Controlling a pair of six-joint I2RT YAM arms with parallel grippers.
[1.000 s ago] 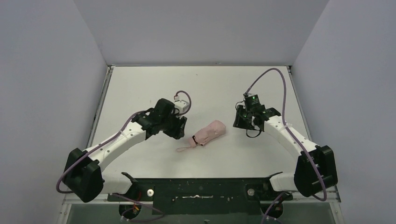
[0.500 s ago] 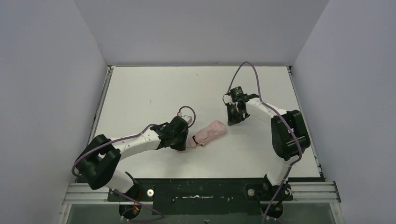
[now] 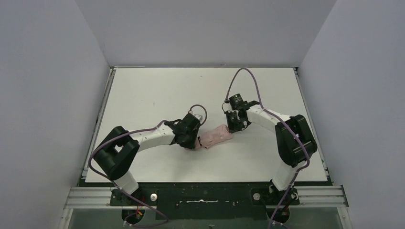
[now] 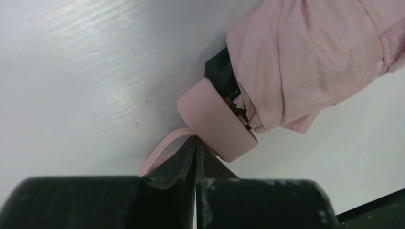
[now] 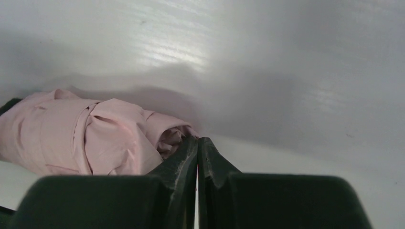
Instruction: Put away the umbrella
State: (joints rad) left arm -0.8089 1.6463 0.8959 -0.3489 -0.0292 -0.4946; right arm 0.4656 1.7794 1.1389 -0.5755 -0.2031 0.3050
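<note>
From the overhead camera, nearest to me, I see the left gripper (image 3: 195, 142) low on the white table (image 3: 143, 90). Its two fingers are pressed together with no gap, at the 8 o'clock end of the umbrella (image 3: 216, 136). The umbrella lies folded near the middle of the table, a short bundle of pale pink fabric, its length running from 8 o'clock to 2 o'clock. At the 2 o'clock end is the right gripper (image 3: 234, 127), also pressed together.

The left wrist camera shows details that the overhead view is too small to give: a round pink handle (image 4: 215, 125), a black collar (image 4: 220, 71) between it and the fabric, and a thin pink strap (image 4: 160, 155) that goes under the closed fingertips. I cannot tell if the strap is pinched. The right wrist camera shows only crumpled folds of cloth, with the closed fingertips touching them.
</note>
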